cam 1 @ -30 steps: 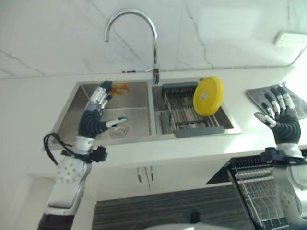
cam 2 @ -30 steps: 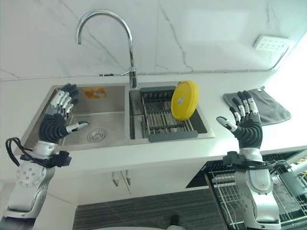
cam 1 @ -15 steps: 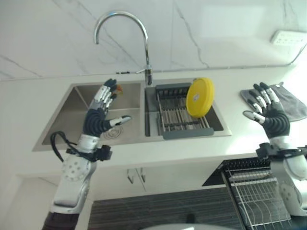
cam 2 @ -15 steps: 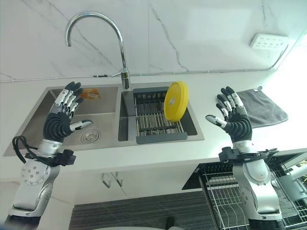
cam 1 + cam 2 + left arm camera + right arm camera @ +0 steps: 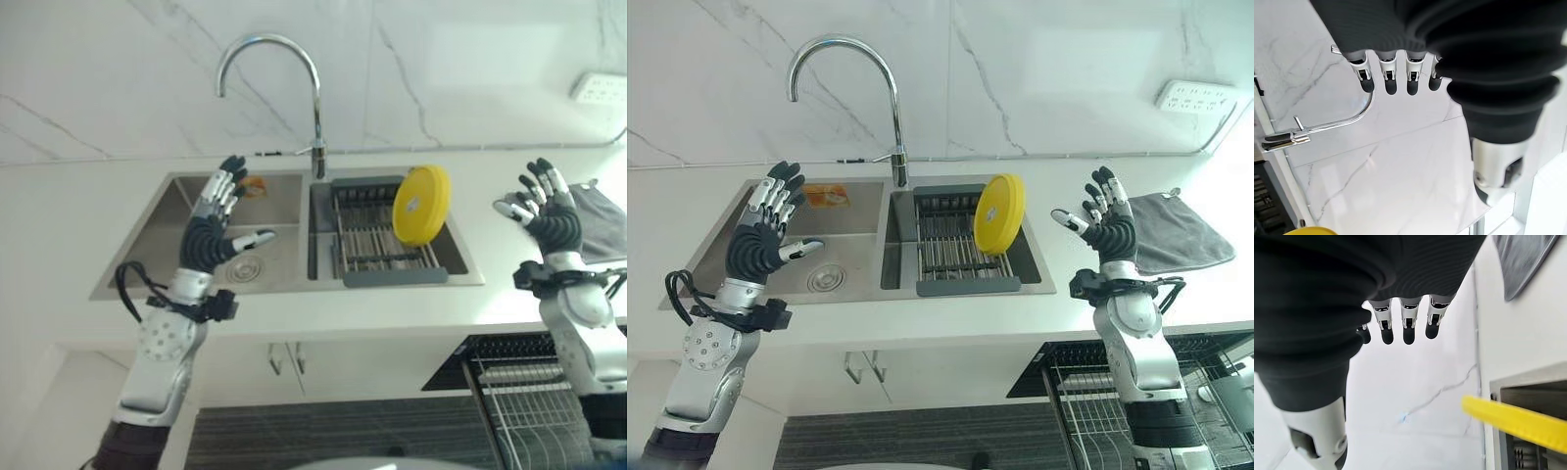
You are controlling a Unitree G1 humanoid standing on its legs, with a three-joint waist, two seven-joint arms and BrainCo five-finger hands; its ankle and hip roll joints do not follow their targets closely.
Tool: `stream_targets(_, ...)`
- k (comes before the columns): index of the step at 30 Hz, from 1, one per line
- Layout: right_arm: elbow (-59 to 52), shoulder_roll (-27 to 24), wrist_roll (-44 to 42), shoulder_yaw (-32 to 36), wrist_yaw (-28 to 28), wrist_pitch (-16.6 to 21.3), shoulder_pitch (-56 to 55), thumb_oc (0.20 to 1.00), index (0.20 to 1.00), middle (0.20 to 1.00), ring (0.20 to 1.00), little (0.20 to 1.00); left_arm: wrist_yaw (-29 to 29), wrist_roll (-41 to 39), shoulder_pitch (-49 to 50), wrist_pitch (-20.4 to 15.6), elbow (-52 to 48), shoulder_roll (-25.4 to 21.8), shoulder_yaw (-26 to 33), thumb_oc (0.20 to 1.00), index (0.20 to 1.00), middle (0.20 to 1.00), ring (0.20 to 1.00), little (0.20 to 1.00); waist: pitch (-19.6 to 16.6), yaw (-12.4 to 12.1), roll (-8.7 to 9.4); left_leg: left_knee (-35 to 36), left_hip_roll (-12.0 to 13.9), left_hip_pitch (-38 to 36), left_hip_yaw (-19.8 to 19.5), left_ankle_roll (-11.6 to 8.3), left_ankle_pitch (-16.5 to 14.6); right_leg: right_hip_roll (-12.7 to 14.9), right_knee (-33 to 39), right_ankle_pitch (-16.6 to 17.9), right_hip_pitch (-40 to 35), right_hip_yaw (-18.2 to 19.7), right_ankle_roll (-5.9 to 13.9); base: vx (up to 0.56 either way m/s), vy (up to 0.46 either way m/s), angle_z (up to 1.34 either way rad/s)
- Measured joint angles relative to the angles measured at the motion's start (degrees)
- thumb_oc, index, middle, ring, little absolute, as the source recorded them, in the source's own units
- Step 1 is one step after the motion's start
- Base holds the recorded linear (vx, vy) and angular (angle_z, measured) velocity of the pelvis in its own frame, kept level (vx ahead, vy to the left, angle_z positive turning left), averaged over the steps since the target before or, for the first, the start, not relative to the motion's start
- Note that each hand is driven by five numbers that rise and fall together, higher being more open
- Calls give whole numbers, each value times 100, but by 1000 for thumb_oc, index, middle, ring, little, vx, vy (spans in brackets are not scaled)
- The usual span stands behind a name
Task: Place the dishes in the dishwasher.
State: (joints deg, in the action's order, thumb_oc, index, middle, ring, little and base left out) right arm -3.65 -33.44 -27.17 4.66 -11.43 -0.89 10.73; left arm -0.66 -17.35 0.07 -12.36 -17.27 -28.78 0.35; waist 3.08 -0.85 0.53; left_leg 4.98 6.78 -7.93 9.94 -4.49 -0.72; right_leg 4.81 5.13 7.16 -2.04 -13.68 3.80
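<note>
A yellow plate stands on edge in the grey drying rack that fills the right basin of the steel sink. Its rim also crosses the right wrist view. My left hand is raised over the left basin with fingers spread and nothing in it. My right hand is held up over the counter to the right of the plate, open and apart from it. The dishwasher's wire rack sits pulled out at the lower right, below the counter edge.
A curved chrome tap rises behind the sink against the marble wall. A grey cloth lies on the counter at the right, and a white wall socket is above it. An orange item lies at the back of the left basin.
My left hand has risen a little and both hands have stayed open. My right hand has moved closer to the wall beside the cloth. The whole view has shifted with the head.
</note>
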Motion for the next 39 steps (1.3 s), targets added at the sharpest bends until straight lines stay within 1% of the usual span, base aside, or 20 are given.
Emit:
stream_targets(3, 82, 0, 0, -2, -42, -14, 29, 1000, 1000, 1000, 1000, 1000, -1, 0, -12, 0, 0, 0, 0, 1000, 1000, 1000, 1000, 1000, -28, -34, 45, -1, 5, 2, -5, -1, 1, 12, 0, 0, -3, -14, 0, 1, 1, 1)
stream_targets(4, 120, 0, -2, -1, -42, -102, 34, 1000, 1000, 1000, 1000, 1000, 0, -1, -14, 0, 3, -4, 1, 1000, 1000, 1000, 1000, 1000, -40, -44, 63, -2, 3, 2, -8, -3, 2, 16, 0, 0, -8, -22, 0, 1, 0, 4)
stream_targets(6, 288, 1, -7, -25, -22, -147, 67, 1000, 1000, 1000, 1000, 1000, 0, -5, -25, -1, 31, -14, 0, 1000, 1000, 1000, 1000, 1000, -54, -81, 85, -2, -10, -1, -15, -3, 3, 31, 0, 0, -17, -39, 0, -4, -1, 4)
stream_targets(12, 1275, -47, -183, -219, 101, -748, 605, 1000, 1000, 1000, 1000, 1000, 11, -59, -103, 0, 113, -63, -43, 1000, 1000, 1000, 1000, 1000, -71, -119, 135, -2, -41, 2, -140, 5, 8, 59, 0, -11, -69, -133, 15, -1, -6, 9)
stream_targets(16, 1789, -257, -336, -476, 250, -1052, 1034, 1000, 1000, 1000, 1000, 1000, 8, -177, -350, 50, 227, -77, -77, 1000, 1000, 1000, 1000, 1000, -69, -162, 158, -2, -39, 3, -149, 5, 8, 64, 0, -11, -76, -144, 15, 0, 0, 0)
stream_targets(20, 2333, -274, -423, -706, 353, -1248, 1393, 1000, 1000, 1000, 1000, 1000, 9, -179, -542, 96, 316, -99, -178, 1000, 1000, 1000, 1000, 1000, -67, -184, 163, -3, -37, 0, -160, 5, 8, 63, 1, -11, -85, -159, 15, 0, 0, 0)
stream_targets(22, 2395, -278, -464, -754, 366, -1336, 1403, 1000, 1000, 1000, 1000, 1000, 9, -179, -531, 112, 348, -133, -265, 1000, 1000, 1000, 1000, 1000, -66, -219, 163, -3, -38, 1, -162, 6, 9, 65, 1, -12, -88, -166, 15, 8, 0, 2)
stream_targets(28, 3004, -319, -787, -758, 489, -1467, 1562, 1000, 1000, 1000, 1000, 1000, 8, -221, -553, 124, 417, -264, -264, 1000, 1000, 1000, 1000, 1000, -65, -288, 164, -2, -47, -10, -220, 16, 20, 74, 2, -41, -164, -274, 24, 14, 5, 9)
stream_targets(30, 3025, -326, -792, -757, 500, -1476, 1571, 1000, 1000, 1000, 1000, 1000, 8, -252, -553, 125, 417, -300, -264, 1000, 1000, 1000, 1000, 1000, -64, -308, 162, -2, -49, -4, -285, 17, 20, 74, 2, -48, -165, -284, 26, 8, 2, 2)
stream_targets(35, 3435, -467, -991, -861, 642, -1485, 1844, 1000, 1000, 1000, 1000, 1000, 14, -300, -554, 133, 439, -328, -266, 1000, 1000, 1000, 1000, 1000, -60, -364, 154, -2, -49, -2, -304, 17, 21, 75, 26, -56, -172, -298, 27, 25, 0, 1)
stream_targets(39, 3500, -550, -1013, -860, 726, -1491, 1870, 1000, 1000, 1000, 1000, 1000, 29, -402, -553, 145, 444, -378, -264, 1000, 1000, 1000, 1000, 1000, -56, -424, 148, -3, -49, -2, -314, 17, 21, 76, 26, -67, -182, -318, 33, 70, -20, 3)
